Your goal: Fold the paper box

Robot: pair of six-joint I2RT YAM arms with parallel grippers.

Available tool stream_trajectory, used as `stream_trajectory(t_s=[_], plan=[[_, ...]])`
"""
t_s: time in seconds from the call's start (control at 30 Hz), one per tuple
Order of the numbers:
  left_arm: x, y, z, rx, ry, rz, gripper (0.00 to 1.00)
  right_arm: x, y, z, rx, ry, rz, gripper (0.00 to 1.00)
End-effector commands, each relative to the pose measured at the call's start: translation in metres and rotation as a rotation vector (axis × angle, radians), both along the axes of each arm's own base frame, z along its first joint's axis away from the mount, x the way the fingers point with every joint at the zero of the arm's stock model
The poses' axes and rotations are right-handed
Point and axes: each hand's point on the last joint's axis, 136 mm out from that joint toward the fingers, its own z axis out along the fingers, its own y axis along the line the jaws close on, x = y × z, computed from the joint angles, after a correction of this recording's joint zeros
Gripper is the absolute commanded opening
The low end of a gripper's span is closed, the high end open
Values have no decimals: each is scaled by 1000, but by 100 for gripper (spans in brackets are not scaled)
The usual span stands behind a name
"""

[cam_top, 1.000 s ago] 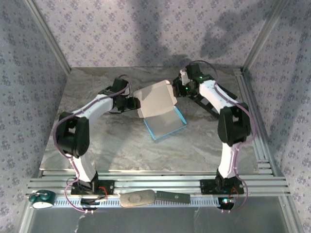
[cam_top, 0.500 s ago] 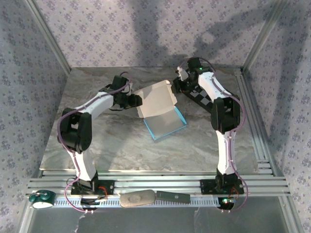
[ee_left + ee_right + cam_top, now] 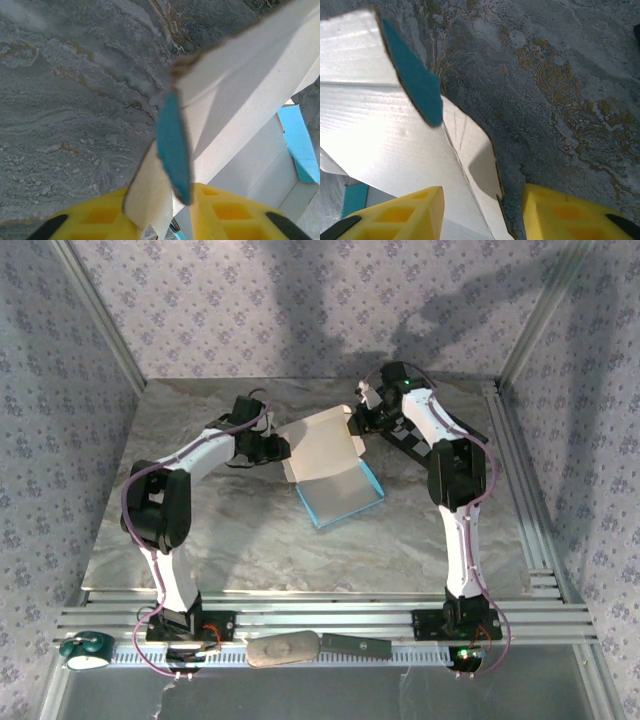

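The paper box [image 3: 322, 455] lies toward the table [image 3: 200, 540] far edge. The left gripper [image 3: 165, 212] straddles one flap, grip uncertain. The right gripper [image 3: 482, 200] has its jaws apart astride another. Clamp both evenly before folding.

The paper box [image 3: 322, 452] sits half-folded on the table [image 3: 250, 540], white lid raised behind its turquoise base.

Your paper box [image 3: 325, 465] shows white inside and turquoise on its outer faces. The worktop [image 3: 250, 550] is grey marble-patterned with ochre veins. Both the left tool [image 3: 161, 215] and right tool [image 3: 485, 212] have yellow fingers with black patches. The walls [image 3: 250, 310] carry lilac floral print.
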Motion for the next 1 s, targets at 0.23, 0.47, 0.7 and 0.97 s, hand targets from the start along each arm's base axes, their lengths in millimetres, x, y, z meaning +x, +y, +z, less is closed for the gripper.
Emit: stream_trajectory(t_s=[0.23,0.47,0.7,0.97], plan=[[12,-2,9,31,-31,-6,3,0,7,5,-55,-41,-10,8],[18,11,17,143,-71,75,0,-9,-5,31,-174,-170,-197,0],[23,11,33,190,-141,160,0,-29,-13,57,-272,-317,-437,0],[20,11,39,205,-189,214,0,-47,-7,52,-320,-398,-539,0]])
